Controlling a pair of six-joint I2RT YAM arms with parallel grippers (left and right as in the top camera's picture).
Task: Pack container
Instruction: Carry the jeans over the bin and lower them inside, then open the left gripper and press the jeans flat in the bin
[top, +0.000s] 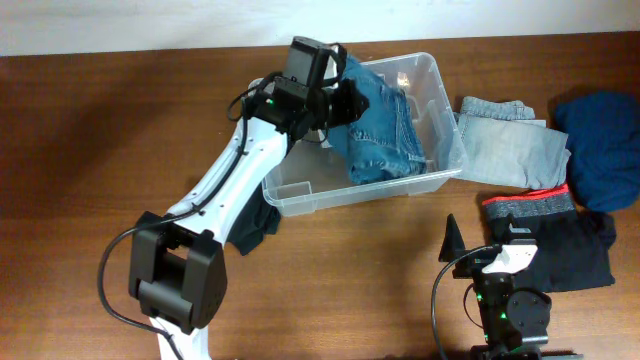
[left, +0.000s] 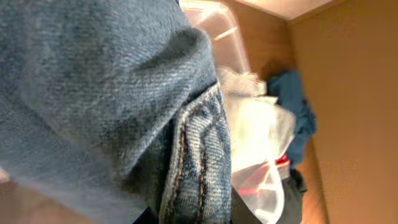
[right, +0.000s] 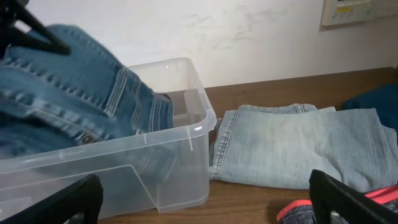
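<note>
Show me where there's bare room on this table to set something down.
Widest bare wood: the table left of the left arm. Another patch lies in front of the container, between the two arm bases. Inside it, the near-left end beside the blue jeans is free. Right of it is crowded: pale jeans, navy cloth, dark garment.

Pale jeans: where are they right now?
Overhead view: the pale jeans lie folded on the table, right of the container, left of the dark blue garment.
</note>
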